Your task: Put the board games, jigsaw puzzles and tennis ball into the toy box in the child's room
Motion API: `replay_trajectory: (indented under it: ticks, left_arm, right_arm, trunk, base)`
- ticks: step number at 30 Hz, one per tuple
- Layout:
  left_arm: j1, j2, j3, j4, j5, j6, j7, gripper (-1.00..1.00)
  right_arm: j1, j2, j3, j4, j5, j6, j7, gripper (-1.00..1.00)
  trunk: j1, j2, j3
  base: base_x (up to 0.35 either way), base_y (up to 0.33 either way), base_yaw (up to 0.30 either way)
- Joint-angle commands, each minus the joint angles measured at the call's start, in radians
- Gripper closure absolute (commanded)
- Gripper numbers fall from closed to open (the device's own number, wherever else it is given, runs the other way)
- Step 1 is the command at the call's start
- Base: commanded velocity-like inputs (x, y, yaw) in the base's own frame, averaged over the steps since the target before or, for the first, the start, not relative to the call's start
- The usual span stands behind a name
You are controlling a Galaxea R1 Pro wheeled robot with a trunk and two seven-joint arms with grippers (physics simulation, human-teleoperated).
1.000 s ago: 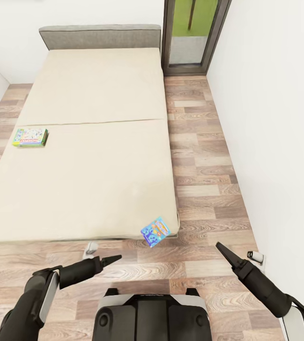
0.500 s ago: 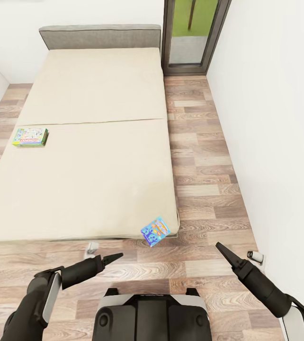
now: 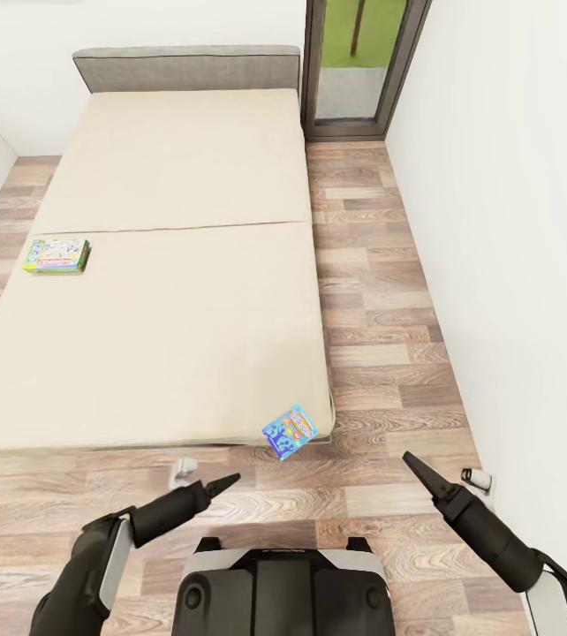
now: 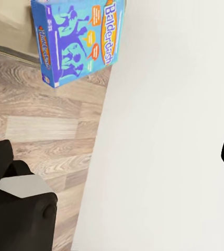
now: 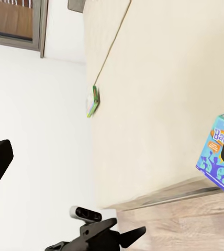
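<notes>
Two flat printed board-game boxes lie on the cream-mattressed bed [image 3: 177, 265]: a green one [image 3: 56, 255] at its left side edge, a blue one [image 3: 290, 432] overhanging the near corner. The blue box sits just beyond and between the left gripper [image 3: 222, 483] and right gripper [image 3: 413, 465], both empty with fingers spread apart.

A wood-plank floor [image 3: 381, 291] is seen running along the right of the room and across the near end, its boards laid in mixed brown and grey tones. White walls [image 3: 504, 221] are seen at the right, at the far end and at the left edge. A dark-framed glazed door [image 3: 354, 66] is set in the far wall at the corner, with green shown through its upper pane. A small grey camera is fixed on the right arm's wrist.
</notes>
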Motion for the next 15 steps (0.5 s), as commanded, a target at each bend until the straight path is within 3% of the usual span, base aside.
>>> replay_trajectory:
  ticks: [1, 9, 15]
  left_arm:
    - [0.0, -0.009, 0.008, 0.01, 0.002, -0.01, 0.002, -1.0]
    - [0.0, -0.059, 0.029, 0.096, 0.002, -0.14, 0.042, -1.0]
    - [0.0, -0.081, 0.03, 0.138, 0.002, -0.178, 0.096, -1.0]
  right_arm:
    - [-0.001, 0.001, -0.001, 0.003, -0.003, 0.006, 0.001, -1.0]
    - [-0.001, 0.0, -0.001, 0.034, -0.003, 0.006, 0.001, -1.0]
    - [-0.001, -0.003, -0.001, 0.042, -0.002, 0.006, 0.001, -1.0]
  trunk:
    - [0.0, -0.001, -0.001]
    - [0.0, -0.001, -0.001]
    - [0.0, -0.001, -0.001]
  base:
    - [0.0, 0.0, 0.0]
    - [0.0, 0.0, 0.0]
    - [0.0, 0.0, 0.0]
